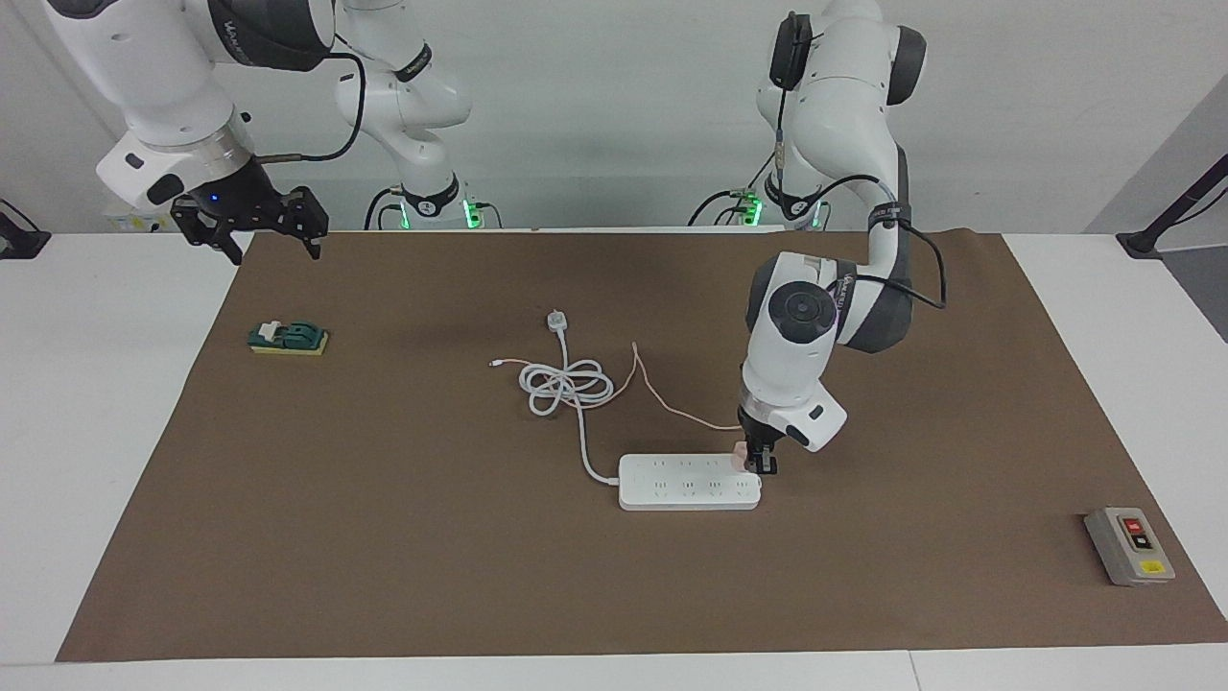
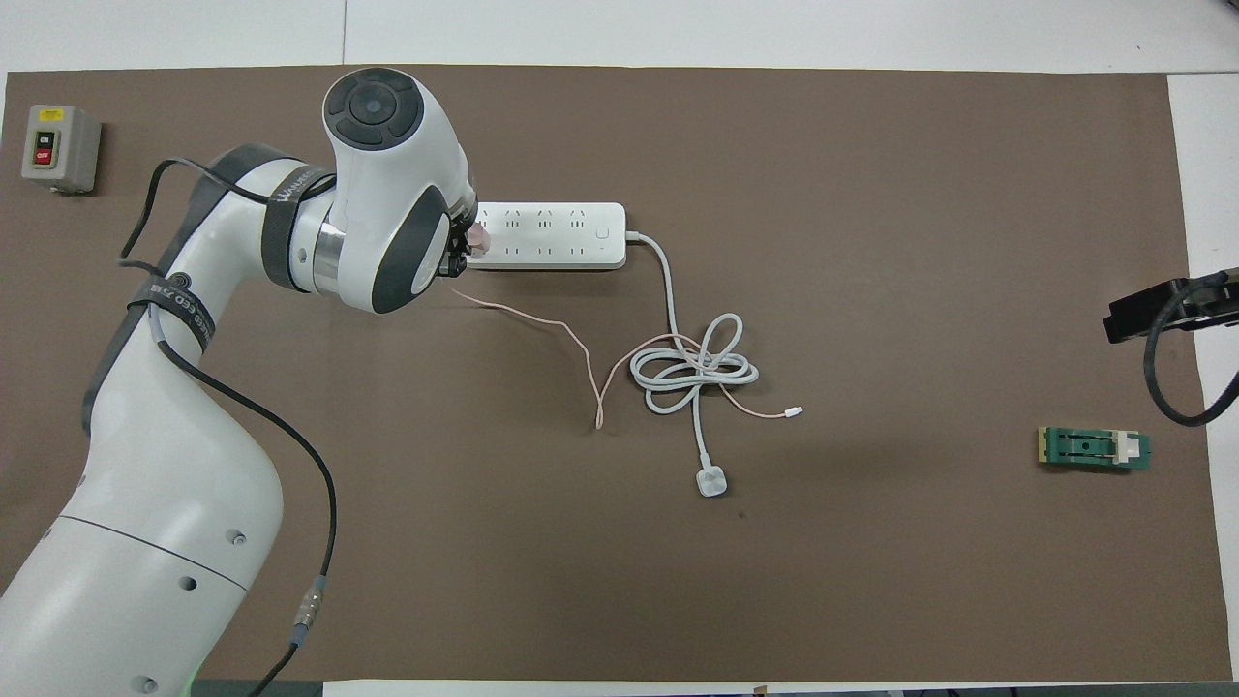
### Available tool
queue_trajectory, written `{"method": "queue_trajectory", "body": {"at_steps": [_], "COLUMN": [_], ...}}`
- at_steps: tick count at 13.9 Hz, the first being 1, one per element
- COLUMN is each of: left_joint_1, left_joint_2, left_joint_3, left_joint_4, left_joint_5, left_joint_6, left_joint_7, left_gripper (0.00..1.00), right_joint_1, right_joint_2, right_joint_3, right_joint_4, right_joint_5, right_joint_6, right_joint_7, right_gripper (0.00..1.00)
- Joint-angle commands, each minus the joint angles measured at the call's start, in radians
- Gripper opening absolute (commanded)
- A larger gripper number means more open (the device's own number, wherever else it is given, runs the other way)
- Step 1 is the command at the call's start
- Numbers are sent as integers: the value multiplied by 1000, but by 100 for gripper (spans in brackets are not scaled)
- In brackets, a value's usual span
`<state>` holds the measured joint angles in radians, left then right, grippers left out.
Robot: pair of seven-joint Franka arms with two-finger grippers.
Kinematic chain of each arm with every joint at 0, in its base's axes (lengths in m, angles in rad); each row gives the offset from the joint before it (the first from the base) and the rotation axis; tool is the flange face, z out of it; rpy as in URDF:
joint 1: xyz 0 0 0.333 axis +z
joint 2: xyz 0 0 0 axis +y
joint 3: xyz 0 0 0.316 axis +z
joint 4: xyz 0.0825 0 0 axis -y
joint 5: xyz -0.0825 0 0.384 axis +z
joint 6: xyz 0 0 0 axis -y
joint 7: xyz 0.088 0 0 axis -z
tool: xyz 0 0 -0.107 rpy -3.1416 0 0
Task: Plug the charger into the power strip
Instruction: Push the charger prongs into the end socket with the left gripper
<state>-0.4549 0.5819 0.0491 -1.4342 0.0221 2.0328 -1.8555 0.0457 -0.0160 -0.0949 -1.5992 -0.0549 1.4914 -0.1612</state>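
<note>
The white power strip [image 1: 689,482] lies flat on the brown mat; it also shows in the overhead view [image 2: 552,235]. My left gripper [image 1: 760,464] is shut on the pale-pink charger [image 1: 739,457] and holds it against the strip's end nearest the left arm. In the overhead view the charger [image 2: 476,235] peeks out beside the wrist. Its thin pink cable [image 1: 672,408] trails toward the robots. My right gripper [image 1: 254,223] is open and waits raised over the middle of the mat's edge at the right arm's end.
The strip's thick white cord [image 1: 566,384] lies coiled nearer the robots, ending in a small white plug [image 1: 556,321]. A green block [image 1: 288,338] sits toward the right arm's end. A grey button box [image 1: 1129,545] sits at the left arm's end.
</note>
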Motion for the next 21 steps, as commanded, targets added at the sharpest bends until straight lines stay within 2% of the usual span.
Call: {"method": "queue_trajectory", "body": {"at_steps": [1,21], "left_joint_1": [-14,-8], "left_joint_2": [15,32], "left_joint_3": [8,8], "left_joint_4": [1,-5], "left_joint_5": [-10,-7], "left_joint_6": [7,-42], "left_joint_7": [-21,-2], "left_gripper": [0,0], "right_joint_1": [-10,-9], "right_joint_2": [-13,-15], "right_joint_3": [9,10], "right_joint_4": [-7,-4], "right_joint_5": [17,17], "right_joint_6": [-2,0], "right_joint_7": [8,8], "right_gripper": [100,100]}}
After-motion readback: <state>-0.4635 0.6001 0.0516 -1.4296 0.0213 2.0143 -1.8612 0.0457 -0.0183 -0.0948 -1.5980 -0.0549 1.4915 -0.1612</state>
